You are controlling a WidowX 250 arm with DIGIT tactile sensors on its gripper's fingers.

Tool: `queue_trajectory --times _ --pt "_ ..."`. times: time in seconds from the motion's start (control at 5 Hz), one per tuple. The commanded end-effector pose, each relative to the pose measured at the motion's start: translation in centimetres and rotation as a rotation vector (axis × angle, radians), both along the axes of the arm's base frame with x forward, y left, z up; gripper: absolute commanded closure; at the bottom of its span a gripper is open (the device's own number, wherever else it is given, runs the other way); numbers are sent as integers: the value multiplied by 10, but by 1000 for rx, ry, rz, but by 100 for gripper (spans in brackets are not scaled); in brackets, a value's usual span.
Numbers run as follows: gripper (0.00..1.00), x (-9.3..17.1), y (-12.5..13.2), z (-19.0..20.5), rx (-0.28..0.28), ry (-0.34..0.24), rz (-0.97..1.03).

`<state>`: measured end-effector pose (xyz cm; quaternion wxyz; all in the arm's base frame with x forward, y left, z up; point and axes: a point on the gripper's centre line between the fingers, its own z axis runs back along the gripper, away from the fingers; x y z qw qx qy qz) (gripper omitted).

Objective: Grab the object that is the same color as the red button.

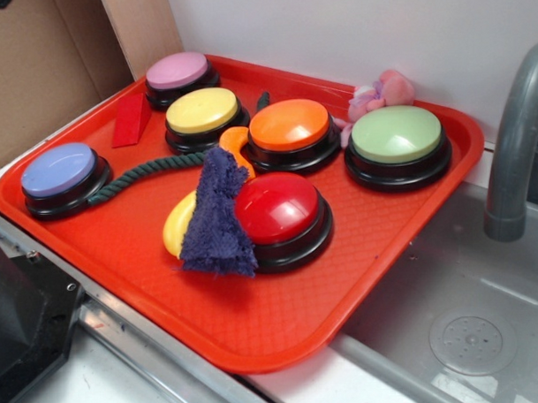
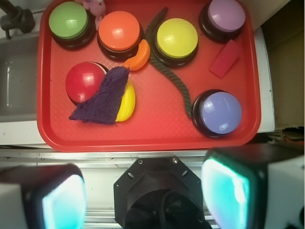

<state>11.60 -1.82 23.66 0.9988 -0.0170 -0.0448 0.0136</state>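
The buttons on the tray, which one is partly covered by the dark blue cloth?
The red button. The cloth drapes over its side, while the green, orange, yellow, pink and blue buttons are all uncovered.

six buttons [image 2: 119, 31], one tray [image 2: 157, 133], one cloth [image 2: 102, 98].

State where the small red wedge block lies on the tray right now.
In the exterior view the red wedge block lies flat near the tray's far-left edge, beside the pink button and yellow button.

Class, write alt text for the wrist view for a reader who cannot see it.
A red tray holds six dome buttons, including a red button, and a small red wedge block at its right edge. The open pincer sits below the tray, touching nothing.
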Motion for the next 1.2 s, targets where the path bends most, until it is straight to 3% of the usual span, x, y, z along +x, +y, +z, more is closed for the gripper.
queue_trajectory --times 0.0,0.2,0.4,0.6,1.0 --pt "0 0 0 0 0 0 0" --pt "0 17 6 -11 -55 18 67" --pt "0 38 28 -24 -43 -41 210" --pt "0 60 55 -37 0 -138 349" --pt "0 107 120 -83 0 -202 549"
